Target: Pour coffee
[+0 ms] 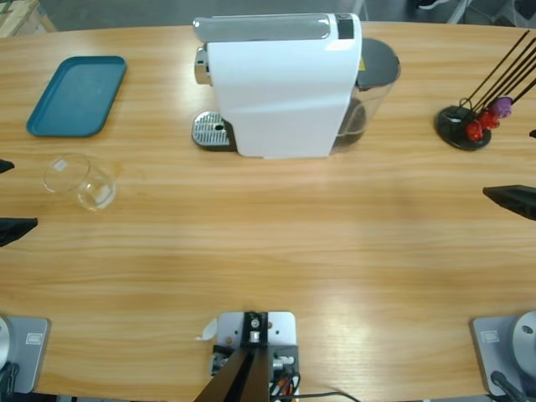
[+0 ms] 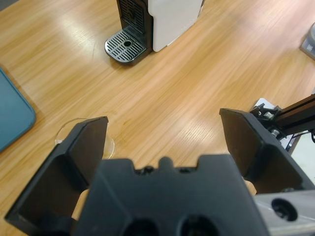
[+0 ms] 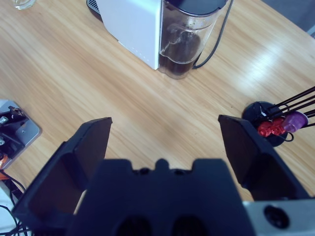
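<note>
A small clear glass tumbler (image 1: 79, 182) stands on the wooden table at the far left, and no coffee shows in it. In the left wrist view the tumbler (image 2: 109, 143) is mostly hidden behind one jaw. My left gripper (image 2: 162, 128) is open with nothing between its jaws; in the high view it (image 1: 8, 197) sits at the left edge, just short of the glass. My right gripper (image 3: 164, 128) is also open and empty, at the right edge (image 1: 523, 165). The white coffee machine (image 1: 280, 84) stands at the back middle, its metal drip tray (image 1: 211, 130) bare.
A teal tray (image 1: 77, 94) lies at the back left. A black capsule holder (image 1: 463, 126) with red and purple capsules stands at the back right. At the machine's right end is a clear tank (image 3: 189, 37) with a black cable beside it.
</note>
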Robot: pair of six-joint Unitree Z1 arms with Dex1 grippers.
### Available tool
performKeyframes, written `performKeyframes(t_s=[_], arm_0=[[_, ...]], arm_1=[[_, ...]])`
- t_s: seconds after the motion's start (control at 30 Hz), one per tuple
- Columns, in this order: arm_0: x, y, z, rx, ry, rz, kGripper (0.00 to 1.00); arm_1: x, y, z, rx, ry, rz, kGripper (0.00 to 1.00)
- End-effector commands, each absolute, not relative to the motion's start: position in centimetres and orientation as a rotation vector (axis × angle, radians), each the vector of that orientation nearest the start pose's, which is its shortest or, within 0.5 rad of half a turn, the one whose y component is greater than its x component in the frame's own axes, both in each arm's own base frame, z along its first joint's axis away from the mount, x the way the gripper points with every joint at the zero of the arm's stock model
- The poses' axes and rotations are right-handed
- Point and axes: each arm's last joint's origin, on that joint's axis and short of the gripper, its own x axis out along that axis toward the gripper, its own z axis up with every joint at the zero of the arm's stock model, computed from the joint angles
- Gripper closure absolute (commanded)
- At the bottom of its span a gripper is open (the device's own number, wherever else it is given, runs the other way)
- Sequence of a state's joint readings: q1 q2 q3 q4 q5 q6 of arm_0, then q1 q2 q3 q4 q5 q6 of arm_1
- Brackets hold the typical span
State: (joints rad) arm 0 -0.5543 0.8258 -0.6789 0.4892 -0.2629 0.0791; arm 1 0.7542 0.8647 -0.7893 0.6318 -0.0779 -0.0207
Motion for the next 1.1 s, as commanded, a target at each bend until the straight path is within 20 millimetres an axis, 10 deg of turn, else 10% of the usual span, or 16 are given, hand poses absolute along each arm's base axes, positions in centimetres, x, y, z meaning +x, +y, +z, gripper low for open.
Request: performKeyframes(t_s=[0.03,0.63,1.1], arm_0=[[11.3,-8.7,35.2,0.099,0.648,-0.803,0.0],[25.1,-17.3,36.4,-0.382,0.942,-0.683,0.027],[29.5,-18.1,34.6,-0.613,1.072,-0.535,0.065]], arm_1=[[6.6,5.8,32.7,-0.326,0.677,0.668,0.041],[6.3,5.5,32.9,-0.299,0.657,0.646,0.081],[7.1,6.1,32.6,-0.301,0.675,0.626,0.11]])
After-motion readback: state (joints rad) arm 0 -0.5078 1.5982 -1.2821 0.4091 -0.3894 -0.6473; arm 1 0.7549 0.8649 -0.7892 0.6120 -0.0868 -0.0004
